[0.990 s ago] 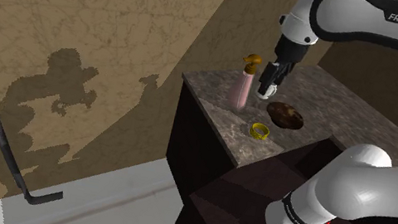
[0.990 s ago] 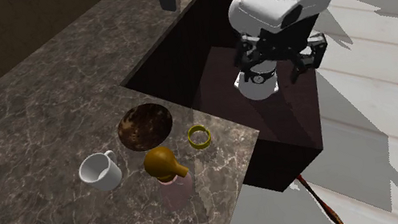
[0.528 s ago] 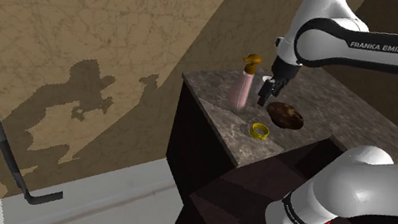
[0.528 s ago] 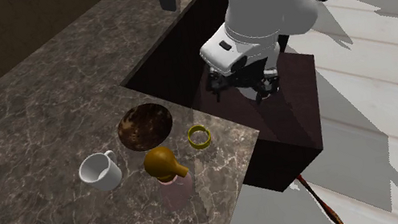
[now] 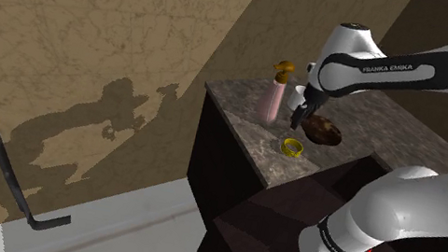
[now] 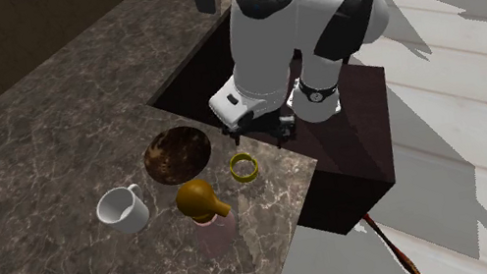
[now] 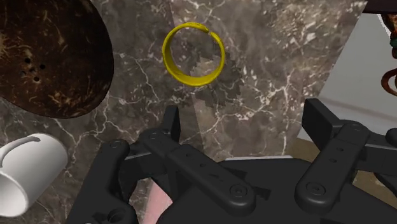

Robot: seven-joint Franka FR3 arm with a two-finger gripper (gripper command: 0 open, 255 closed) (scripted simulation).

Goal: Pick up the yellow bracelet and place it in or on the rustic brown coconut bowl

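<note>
Above the veined counter [image 7: 267, 57], gripper [image 7: 243, 121] wide apart, empty; yellow bracelet [image 7: 191, 81] near brown bowl [image 7: 44, 57]

Yellow bracelet [image 7: 194, 81], a thin ring, lay flat on dark marbled countertop [image 7: 267, 57], nr its corner. Dark brown speckled bowl [image 7: 44, 57] sat upright just beside it, not touching.

Shoulder and second cameras are facing each other over the same counter corner [image 5: 279, 138], the wrist camera looking down closely
</note>
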